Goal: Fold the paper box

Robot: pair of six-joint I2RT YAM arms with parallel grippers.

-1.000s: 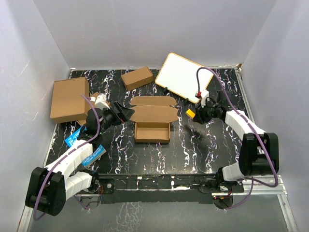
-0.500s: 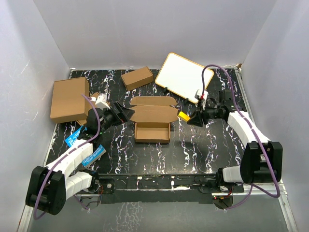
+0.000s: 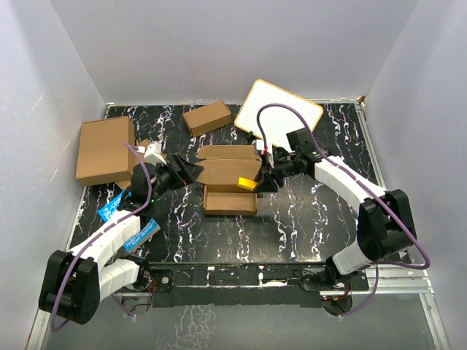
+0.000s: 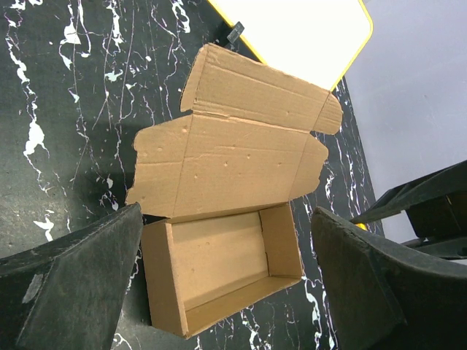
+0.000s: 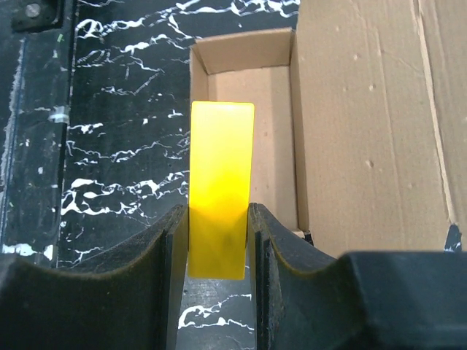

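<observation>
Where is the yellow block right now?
In the top view the yellow block is near the middle of the table, pinched in the right gripper, over the right end of the open paper box.

Light fell bright and even from overhead, leaving only soft shadows on the surface. The white board washed out; the yellow block glared, edges softened.

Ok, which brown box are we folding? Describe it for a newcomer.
On the black marbled table, look at the centre, in front of the white board. The paper box is the only brown one lying open, lid flat behind its tray; the carton and small box are closed.
</observation>
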